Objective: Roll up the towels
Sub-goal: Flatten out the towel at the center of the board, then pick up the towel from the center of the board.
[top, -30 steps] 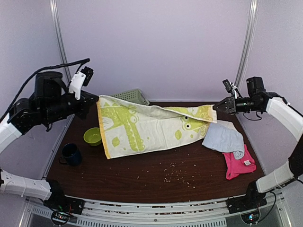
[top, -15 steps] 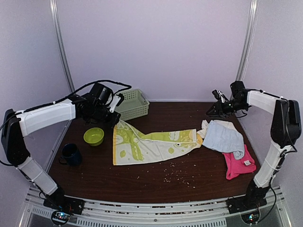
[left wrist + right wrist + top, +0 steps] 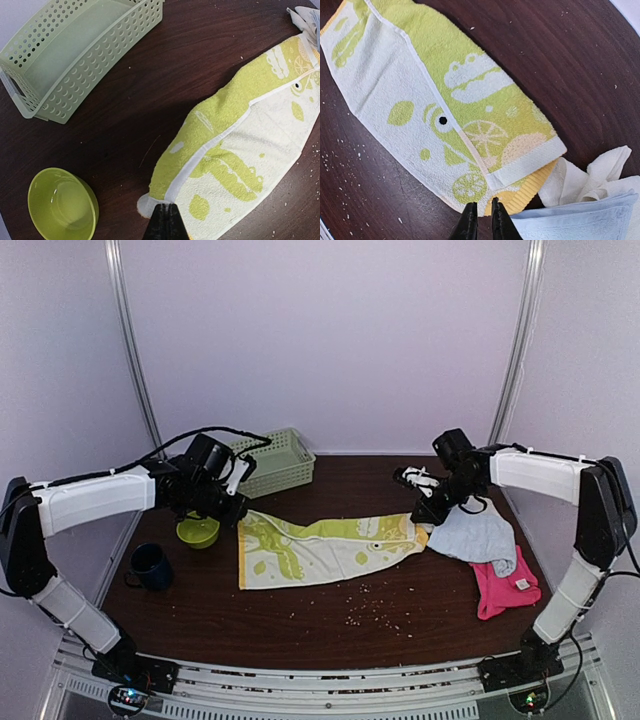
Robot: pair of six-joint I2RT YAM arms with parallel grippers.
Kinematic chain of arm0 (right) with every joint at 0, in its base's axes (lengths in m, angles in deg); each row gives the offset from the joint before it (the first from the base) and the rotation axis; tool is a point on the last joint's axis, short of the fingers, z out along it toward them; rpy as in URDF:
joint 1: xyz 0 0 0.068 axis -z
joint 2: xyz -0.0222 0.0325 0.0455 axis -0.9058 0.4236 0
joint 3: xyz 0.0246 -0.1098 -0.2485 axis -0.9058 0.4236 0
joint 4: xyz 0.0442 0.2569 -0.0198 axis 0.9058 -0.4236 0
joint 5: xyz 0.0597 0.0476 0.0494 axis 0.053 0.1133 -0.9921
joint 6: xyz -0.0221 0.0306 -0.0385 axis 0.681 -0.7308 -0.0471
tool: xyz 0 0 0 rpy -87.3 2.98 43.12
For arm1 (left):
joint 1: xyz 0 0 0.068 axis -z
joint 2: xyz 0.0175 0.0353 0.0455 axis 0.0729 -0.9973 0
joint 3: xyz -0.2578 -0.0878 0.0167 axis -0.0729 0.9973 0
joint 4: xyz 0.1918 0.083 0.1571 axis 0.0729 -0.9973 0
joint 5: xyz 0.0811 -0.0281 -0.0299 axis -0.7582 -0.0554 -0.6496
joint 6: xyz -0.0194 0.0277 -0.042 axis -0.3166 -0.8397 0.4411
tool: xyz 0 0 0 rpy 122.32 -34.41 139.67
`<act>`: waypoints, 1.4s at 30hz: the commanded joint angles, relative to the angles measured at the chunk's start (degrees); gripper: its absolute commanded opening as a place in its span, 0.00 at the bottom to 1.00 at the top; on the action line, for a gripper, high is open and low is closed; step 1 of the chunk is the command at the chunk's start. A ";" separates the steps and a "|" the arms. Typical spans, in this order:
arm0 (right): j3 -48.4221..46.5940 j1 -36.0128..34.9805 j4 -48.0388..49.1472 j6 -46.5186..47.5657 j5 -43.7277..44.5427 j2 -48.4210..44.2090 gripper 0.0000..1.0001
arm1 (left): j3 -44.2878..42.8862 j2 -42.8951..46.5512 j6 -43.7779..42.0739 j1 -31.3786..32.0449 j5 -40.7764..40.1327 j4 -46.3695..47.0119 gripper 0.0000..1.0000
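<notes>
Attention is given first to the lime-green towel with pale lemon print, which lies flat near the middle of the dark brown wooden tabletop, doubled along its length. Its long axis is directed from left to right across the tabletop, so one short end is turned to each arm. The left gripper is placed at the far corner of the left end. Its jaws are pressed together at the white hem, and it cannot be told whether cloth is pinched between them. The right gripper is placed over the yellow hem of the right end. Its jaws are parted by only a narrow gap, and nothing is seen held in it. Each arm is thus about equally near to its own end.

The right end is touched by a crumpled cream-white cloth and a larger light blue towel. A hot pink towel with a white tag lies against the blue one on the near side. It is judged that rolling should be begun at one short end and carried along the long axis. The left end seems freer, since only a lime-green plastic bowl stands near it. A pale green perforated plastic basket and a dark blue mug are set apart from the towel.
</notes>
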 commanded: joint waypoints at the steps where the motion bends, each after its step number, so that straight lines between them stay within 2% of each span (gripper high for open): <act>1: 1.05 -1.20 0.17 5.60 9.81 2.36 0.18 | 1.39 1.60 0.96 -0.08 -0.14 4.09 0.00; 4: 1.62 -1.29 1.95 6.21 11.48 2.97 0.22 | 1.33 0.85 0.41 -0.07 0.17 4.16 0.00; 11: 0.24 -3.82 1.40 8.14 12.38 6.49 0.19 | 0.99 0.21 0.27 -0.12 -0.57 4.89 0.00; 17: -1.09 -5.91 2.22 8.14 16.38 9.25 0.28 | 2.07 0.05 0.64 -0.04 0.14 5.72 0.00; 22: -2.73 -6.48 1.30 8.34 18.74 12.07 0.31 | 2.57 -0.07 0.36 -0.10 0.26 5.86 0.00; 31: -3.57 -6.65 0.52 8.56 19.94 13.38 0.30 | 3.30 -0.67 0.17 -0.07 0.05 6.87 0.00; 36: -3.59 -6.61 1.97 7.76 22.06 13.94 0.25 | 3.62 -0.88 -0.07 -0.13 0.07 7.34 0.00; 39: -3.81 -6.61 2.76 7.33 22.14 14.03 0.19 | 3.75 -0.94 -0.25 -0.10 -0.03 7.61 0.00; 42: -4.97 -6.61 1.42 7.66 20.55 14.52 0.20 | 3.74 -1.06 -0.39 -0.07 0.14 7.58 0.00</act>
